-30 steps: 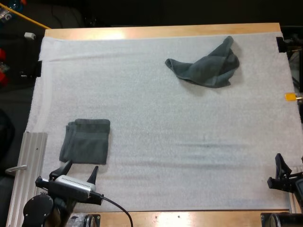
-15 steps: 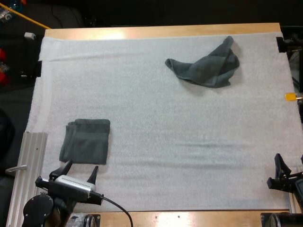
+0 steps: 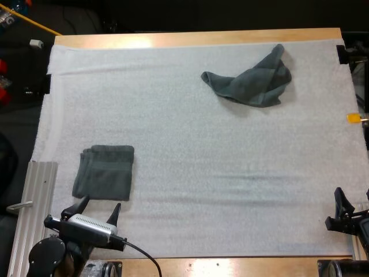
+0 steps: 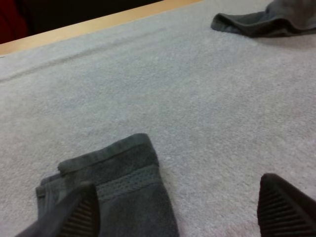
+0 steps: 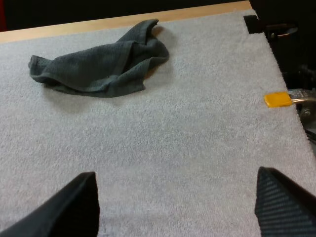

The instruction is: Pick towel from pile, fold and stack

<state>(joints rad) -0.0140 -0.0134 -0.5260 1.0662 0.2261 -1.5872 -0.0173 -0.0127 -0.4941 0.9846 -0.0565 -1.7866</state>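
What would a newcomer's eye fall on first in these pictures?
First, the crumpled towel on the far right part of the white mat. Next, the folded towel at the mat's near left, just ahead of the open left gripper; the right gripper, also open, sits at the near right edge.

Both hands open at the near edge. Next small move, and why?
Probably send the right hand toward the crumpled towel: it lies unfolded on that arm's side, and the hand is open and empty. The folded towel sits by the left hand.
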